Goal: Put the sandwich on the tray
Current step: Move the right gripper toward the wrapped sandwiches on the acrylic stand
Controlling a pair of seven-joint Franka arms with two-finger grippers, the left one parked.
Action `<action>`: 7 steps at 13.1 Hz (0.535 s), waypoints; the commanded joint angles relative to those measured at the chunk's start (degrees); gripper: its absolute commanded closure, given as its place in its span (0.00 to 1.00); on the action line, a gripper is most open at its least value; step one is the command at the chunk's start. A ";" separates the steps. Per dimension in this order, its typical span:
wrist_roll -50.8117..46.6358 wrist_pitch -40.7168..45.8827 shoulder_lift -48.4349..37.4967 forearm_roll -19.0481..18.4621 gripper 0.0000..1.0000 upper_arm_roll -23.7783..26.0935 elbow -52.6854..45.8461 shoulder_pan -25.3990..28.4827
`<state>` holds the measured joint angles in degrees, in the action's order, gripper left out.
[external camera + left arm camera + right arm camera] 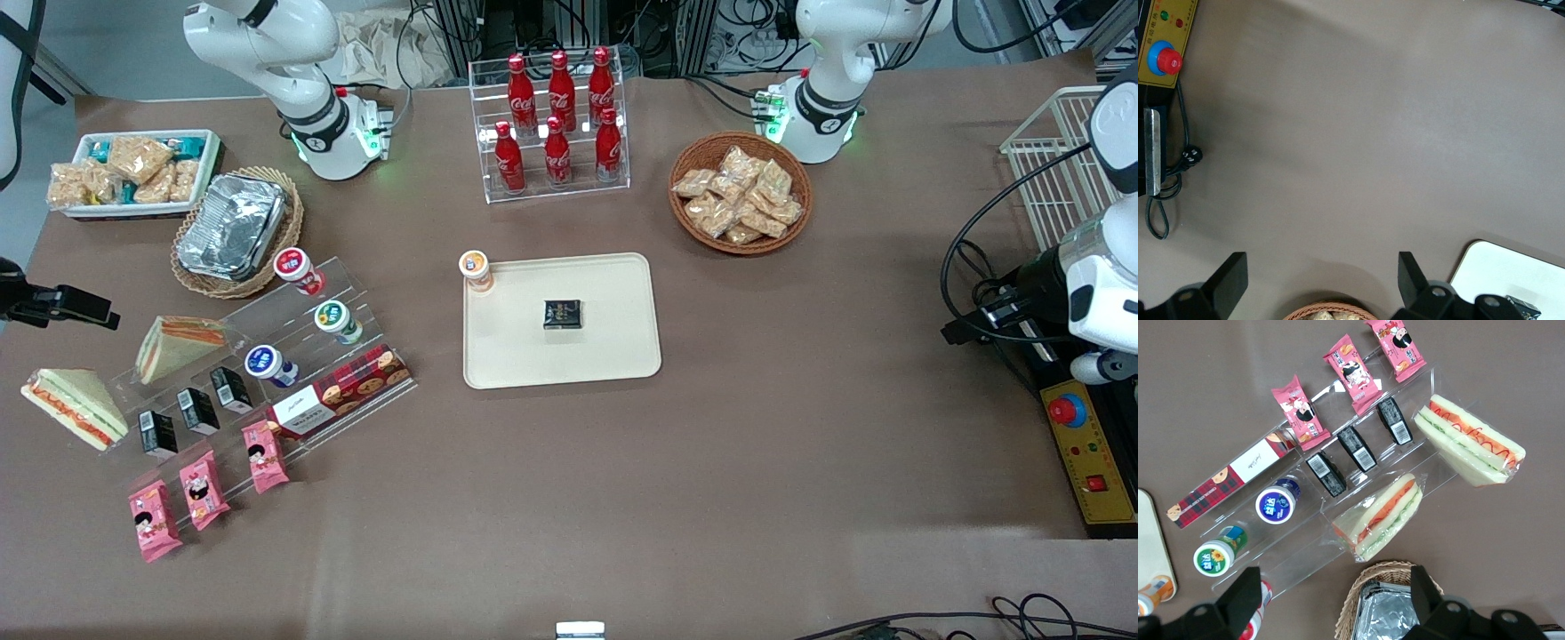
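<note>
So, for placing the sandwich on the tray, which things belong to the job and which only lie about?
Job: sandwich beside the rack; tray; open end effector near the foil container.
Lying about: second sandwich on the rack, cola bottles, yoghurt cups, pink snacks.

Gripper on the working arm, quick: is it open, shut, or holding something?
Gripper: open and holding nothing, its fingers spread wide, hovering above the foil container and the sandwich.
</note>
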<state>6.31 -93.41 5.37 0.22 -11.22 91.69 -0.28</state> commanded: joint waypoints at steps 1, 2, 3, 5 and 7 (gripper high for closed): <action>0.63 -0.29 0.08 -1.09 0.01 -0.21 -0.64 -0.16; 0.64 -0.37 0.08 -1.09 0.01 -0.21 -0.64 -0.25; 0.55 -0.37 0.25 -1.27 0.01 -0.30 -0.55 -0.33; 0.98 -2.03 1.56 -1.97 0.01 -0.56 -0.64 -0.51; 5.88 -4.14 2.10 -1.19 0.01 -1.26 -0.64 -2.00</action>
<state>7.87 -95.59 6.38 -0.70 -12.00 91.71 -0.90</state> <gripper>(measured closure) 0.004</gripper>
